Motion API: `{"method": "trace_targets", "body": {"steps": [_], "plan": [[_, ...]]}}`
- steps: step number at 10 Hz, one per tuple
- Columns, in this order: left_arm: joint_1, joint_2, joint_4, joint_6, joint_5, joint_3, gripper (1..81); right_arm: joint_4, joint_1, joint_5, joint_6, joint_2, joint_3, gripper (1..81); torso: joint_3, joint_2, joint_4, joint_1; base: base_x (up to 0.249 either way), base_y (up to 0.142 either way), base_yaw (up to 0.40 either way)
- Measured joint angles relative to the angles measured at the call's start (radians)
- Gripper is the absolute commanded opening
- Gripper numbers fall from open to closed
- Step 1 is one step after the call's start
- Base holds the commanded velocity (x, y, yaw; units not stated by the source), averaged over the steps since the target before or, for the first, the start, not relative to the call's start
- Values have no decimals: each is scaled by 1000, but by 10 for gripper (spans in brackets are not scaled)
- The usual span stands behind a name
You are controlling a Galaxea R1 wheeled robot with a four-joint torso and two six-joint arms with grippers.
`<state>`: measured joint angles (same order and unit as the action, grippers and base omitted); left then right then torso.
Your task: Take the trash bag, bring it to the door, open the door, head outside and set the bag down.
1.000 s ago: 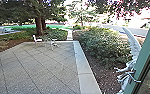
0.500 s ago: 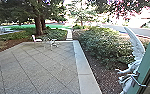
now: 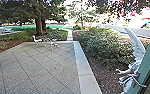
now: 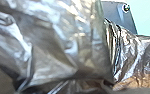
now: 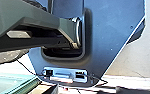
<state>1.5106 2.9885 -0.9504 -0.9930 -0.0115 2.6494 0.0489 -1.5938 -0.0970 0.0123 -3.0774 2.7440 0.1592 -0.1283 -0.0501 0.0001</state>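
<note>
Trash bag (image 4: 48, 45): at the left wrist, outdoor paved yard (image 3: 38, 70) ahead.
Head view: the square-jointed paving meets a pale border strip (image 3: 84, 67), with a dense green shrub (image 3: 101, 45) beyond the strip. A chair (image 3: 36, 39) stands near the far edge of the paving, below a tree trunk (image 3: 39, 25). On the robot's right, a white winged figure (image 3: 136, 47) appears beside a green frame (image 3: 148, 60). Left wrist view: the bag's glossy, creased film lies close to the camera, with brownish patches in places; the state of the left end effector cannot be determined. Right wrist view: the robot's dark plate (image 5: 111, 32) shows a recessed connector panel (image 5: 63, 74) with thin cables near it, above pale ground (image 5: 136, 60); the state of the right end effector cannot be determined.
</note>
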Motion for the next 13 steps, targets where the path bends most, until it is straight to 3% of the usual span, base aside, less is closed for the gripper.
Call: {"method": "trace_targets", "body": {"steps": [1, 3, 5, 6, 7, 9, 13], "plan": [[-5, 0, -4, 0, 1, 0, 10, 0, 1, 0, 0, -1, 0, 811, -4, 0, 22, 0, 0, 0, 0], [-5, -3, -25, 0, 1, 0, 10, 0, 1, 0, 0, -1, 0, 811, -11, 0, 85, 0, 0, 0, 0], [-10, -13, -90, 0, -6, 0, 10, 0, 1, 0, -1, 0, 0, 811, -13, 0, 149, -1, 0, 0, 0], [-18, -21, -116, 0, -9, 0, 10, 0, 2, 0, -1, 0, 0, 811, -13, 0, 169, -1, 0, 0, 0], [-30, -32, -136, 0, -10, 0, 10, 0, 4, 1, -1, 0, 0, 811, -11, 0, 177, -1, 0, 0, 0], [-82, -57, -172, 0, -23, -5, 10, 1, 3, 1, -2, 0, 0, 811, 25, 0, 179, -1, 0, 0, 0], [-175, -114, -221, 0, -165, -10, 10, 4, 14, 3, -5, 3, 0, 811, 148, 0, 180, 0, 0, 0, 0]]}}
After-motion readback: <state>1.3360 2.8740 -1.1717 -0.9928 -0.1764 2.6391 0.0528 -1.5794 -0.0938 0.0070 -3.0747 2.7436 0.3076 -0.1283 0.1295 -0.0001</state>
